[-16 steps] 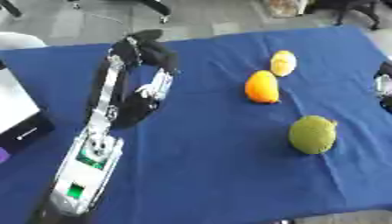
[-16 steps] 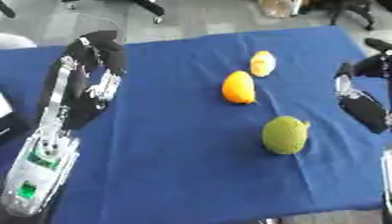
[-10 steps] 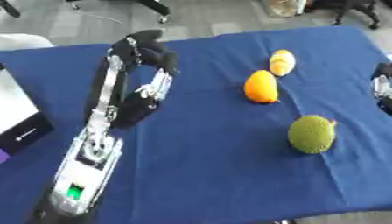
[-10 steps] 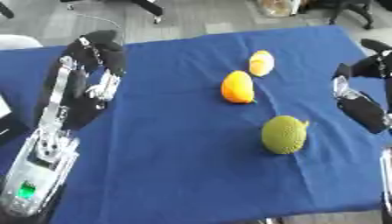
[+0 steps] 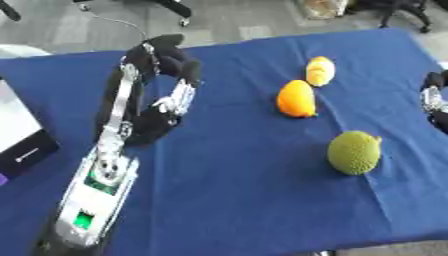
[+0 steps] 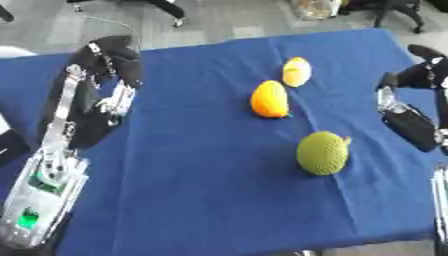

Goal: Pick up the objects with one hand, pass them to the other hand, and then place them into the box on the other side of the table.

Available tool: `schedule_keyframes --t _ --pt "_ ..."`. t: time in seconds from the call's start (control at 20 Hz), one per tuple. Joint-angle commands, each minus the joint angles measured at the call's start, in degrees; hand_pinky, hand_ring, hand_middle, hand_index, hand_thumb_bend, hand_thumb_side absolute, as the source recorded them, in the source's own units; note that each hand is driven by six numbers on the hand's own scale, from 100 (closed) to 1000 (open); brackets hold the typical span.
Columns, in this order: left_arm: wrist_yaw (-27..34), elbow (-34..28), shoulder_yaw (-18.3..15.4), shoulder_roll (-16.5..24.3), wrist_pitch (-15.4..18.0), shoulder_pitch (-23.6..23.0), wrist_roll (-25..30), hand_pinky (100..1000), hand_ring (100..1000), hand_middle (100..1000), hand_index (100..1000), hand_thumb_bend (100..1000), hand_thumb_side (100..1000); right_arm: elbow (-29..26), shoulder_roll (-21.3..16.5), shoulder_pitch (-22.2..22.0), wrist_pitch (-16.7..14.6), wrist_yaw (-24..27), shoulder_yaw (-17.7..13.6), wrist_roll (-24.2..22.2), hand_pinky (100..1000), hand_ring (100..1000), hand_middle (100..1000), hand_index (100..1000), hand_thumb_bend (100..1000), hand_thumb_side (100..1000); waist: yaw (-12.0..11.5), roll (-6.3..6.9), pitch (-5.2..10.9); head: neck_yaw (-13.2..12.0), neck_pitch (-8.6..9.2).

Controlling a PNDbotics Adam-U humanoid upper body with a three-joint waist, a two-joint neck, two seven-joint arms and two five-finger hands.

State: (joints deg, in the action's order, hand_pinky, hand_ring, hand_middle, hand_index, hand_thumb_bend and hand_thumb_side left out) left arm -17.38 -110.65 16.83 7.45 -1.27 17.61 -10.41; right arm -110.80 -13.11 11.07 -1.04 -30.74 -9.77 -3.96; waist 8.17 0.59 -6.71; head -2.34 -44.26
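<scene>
A: Fruit is all on the cloth, none lifted. Three pieces lie on the blue table [image 5: 236, 200]: a green bumpy fruit [image 5: 354, 152] nearest the front, an orange fruit [image 5: 296, 98] behind it, and a yellow fruit [image 5: 319, 71] just beyond that, near the orange one but apart from it.

B: And the hands?

A: The left hand [image 5: 171, 60] hangs over the left half of the table, fingers curled downward with nothing in them, well apart from all three fruits. The right hand [image 6: 420, 67] shows at the right edge, best in the right eye view; it is dark and partly cut off there, so I cannot tell how its fingers stand. It holds nothing that I can see.

B: So which step is this?

A: I judge it the very start of a cycle: the pick-up is not yet made, and the handover and the drop are both to come.

B: Where does the fruit end up?

A: A white box [image 5: 19, 132] with a dark face shows at the far left edge, which I take to be the target. If so, the right hand would do the picking, since the fruit lies on its side.

B: What does the next move call for?

A: The right hand should come in over the green fruit, the nearest one, and close around its widest part. It is round and could roll, so a descent from above seems safer than a push from the side. The left hand must uncurl to receive it mid-table.
</scene>
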Motion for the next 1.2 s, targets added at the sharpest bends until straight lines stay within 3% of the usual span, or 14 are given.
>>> schedule_keyframes --t 0.05,0.3,0.45,0.65,1.2 --pt "-0.2 -0.9 0.1 -0.2 0.0 0.7 0.2 646 562 589 788 292 587 0.5 -4.3 1.0 -0.6 0.6 1.3 -1.6 732 656 589 905 100 448 -0.2 0.22 0.74 0.3 0.14" --pt "-0.2 -0.4 0.6 0.0 0.0 0.4 0.7 645 562 588 789 288 591 9.3 -17.4 3.3 -1.9 10.6 8.9 -6.3 742 689 626 913 100 609 -0.9 -0.6 1.06 1.3 0.14" --pt "-0.2 0.0 0.8 0.2 0.0 0.2 0.8 645 561 588 789 281 594 14.1 -22.6 4.5 -2.4 15.2 13.2 -9.6 749 703 648 918 100 723 -1.2 -0.77 1.2 2.7 0.14" --pt "-0.3 0.2 0.8 0.2 -0.1 0.2 0.9 645 561 588 790 275 597 18.2 -25.8 6.4 -2.6 17.1 17.4 -13.5 767 747 697 934 100 802 -1.3 -0.68 1.4 4.2 0.14" --pt "-0.5 0.4 1.0 0.2 -0.2 0.1 1.5 647 562 589 793 265 602 23.1 -30.0 10.2 -6.4 14.8 24.8 -22.5 808 819 784 956 100 813 -1.9 -0.62 1.46 6.5 0.14"
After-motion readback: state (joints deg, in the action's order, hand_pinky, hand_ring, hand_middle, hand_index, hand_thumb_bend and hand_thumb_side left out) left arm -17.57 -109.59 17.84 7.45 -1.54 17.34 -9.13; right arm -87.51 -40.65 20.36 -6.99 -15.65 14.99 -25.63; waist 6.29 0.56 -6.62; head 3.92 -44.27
